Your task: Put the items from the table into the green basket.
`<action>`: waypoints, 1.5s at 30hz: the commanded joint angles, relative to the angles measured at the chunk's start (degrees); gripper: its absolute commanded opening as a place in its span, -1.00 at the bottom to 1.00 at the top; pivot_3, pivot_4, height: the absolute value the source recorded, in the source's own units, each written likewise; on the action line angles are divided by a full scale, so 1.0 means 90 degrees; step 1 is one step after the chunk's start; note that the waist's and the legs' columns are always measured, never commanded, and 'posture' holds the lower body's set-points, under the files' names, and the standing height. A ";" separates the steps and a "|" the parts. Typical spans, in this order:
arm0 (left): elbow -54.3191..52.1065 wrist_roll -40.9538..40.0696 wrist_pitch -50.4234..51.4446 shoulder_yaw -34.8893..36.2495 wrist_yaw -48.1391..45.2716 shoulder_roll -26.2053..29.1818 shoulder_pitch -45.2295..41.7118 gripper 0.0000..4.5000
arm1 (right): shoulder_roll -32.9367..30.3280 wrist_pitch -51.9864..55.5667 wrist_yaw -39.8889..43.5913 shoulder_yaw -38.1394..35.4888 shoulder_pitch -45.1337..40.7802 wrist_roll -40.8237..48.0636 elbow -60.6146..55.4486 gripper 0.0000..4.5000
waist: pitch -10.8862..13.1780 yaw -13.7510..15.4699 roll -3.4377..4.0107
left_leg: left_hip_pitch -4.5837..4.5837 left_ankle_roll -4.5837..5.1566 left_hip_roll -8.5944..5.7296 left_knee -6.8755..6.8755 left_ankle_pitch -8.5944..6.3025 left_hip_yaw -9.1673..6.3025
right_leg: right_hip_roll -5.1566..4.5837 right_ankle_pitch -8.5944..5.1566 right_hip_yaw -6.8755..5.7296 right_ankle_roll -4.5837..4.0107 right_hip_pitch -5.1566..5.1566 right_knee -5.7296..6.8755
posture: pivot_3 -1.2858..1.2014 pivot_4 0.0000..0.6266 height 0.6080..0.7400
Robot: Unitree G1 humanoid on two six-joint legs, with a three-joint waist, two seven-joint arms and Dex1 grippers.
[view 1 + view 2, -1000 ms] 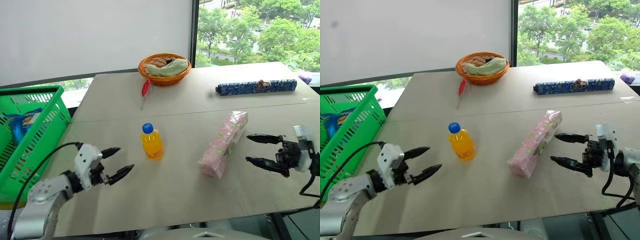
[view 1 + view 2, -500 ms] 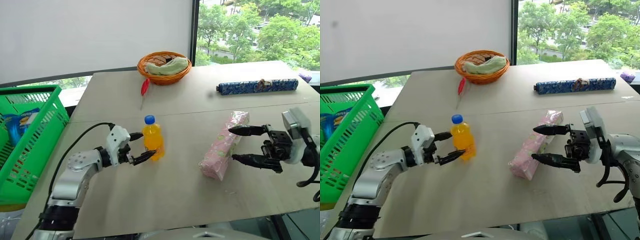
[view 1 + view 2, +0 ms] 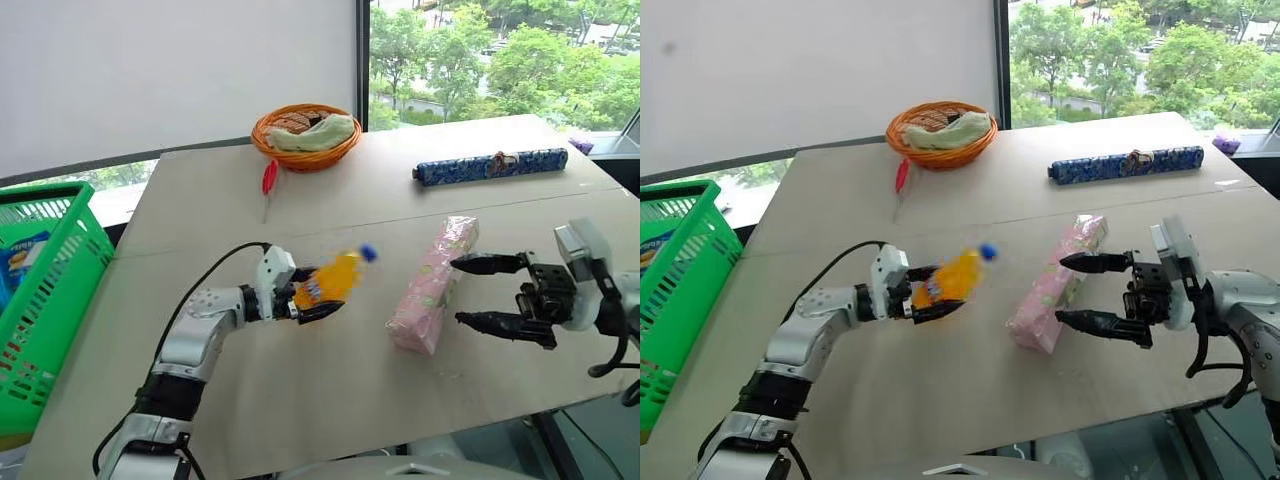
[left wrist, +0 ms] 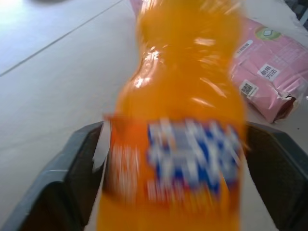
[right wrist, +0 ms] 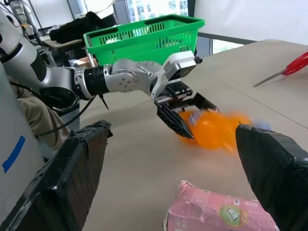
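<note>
- My left end effector has its fingers around the orange-drink bottle, which is tipped over towards the right, blue cap leading; whether the grip is firm I cannot tell.
- My right end effector hangs with fingers apart just beside the pink floral packet, which lies on the desk.
- The green basket stands off the desk's left edge, well apart from both items.
- Step in hand, as I judge it: securing the bottle. Next calls for a settled clamp, a lift, then a carry left over the basket's rim.
</note>
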 commanded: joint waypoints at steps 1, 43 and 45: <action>-0.0134 -0.0092 -0.0055 0.0117 -0.0064 0.0065 -0.0096 0.17 | -0.0018 -0.0080 -0.0115 -0.0163 -0.0025 0.0089 -0.0246 1.00 | -0.0001 -0.0080 0.0001 | 0.0000 0.0000 0.0000 0.0000 0.0000 -0.0001 | 0.0000 0.0000 0.0000 0.0000 0.0000 0.0000 | -0.23 -1.00 1.00; 0.0351 0.0558 -0.0022 -0.0109 0.0935 -0.0404 -0.0549 0.98 | 0.0308 -0.0529 -0.0246 0.0116 -0.0166 -0.0180 0.0050 1.00 | -0.0107 -0.0123 0.0040 | -0.0001 0.0013 -0.0008 0.0009 -0.0007 -0.0005 | -0.0006 0.0008 0.0001 0.0012 0.0002 0.0003 | -0.21 -1.00 1.00; 0.0273 0.0571 0.0049 -0.0145 0.0921 -0.0381 -0.0516 0.98 | 0.0313 -0.0537 -0.0248 0.0112 -0.0161 -0.0181 0.0049 1.00 | -0.0108 -0.0130 0.0041 | 0.0000 0.0013 -0.0008 0.0009 -0.0007 -0.0004 | -0.0006 0.0008 0.0002 0.0012 0.0003 0.0005 | -0.21 -1.00 1.00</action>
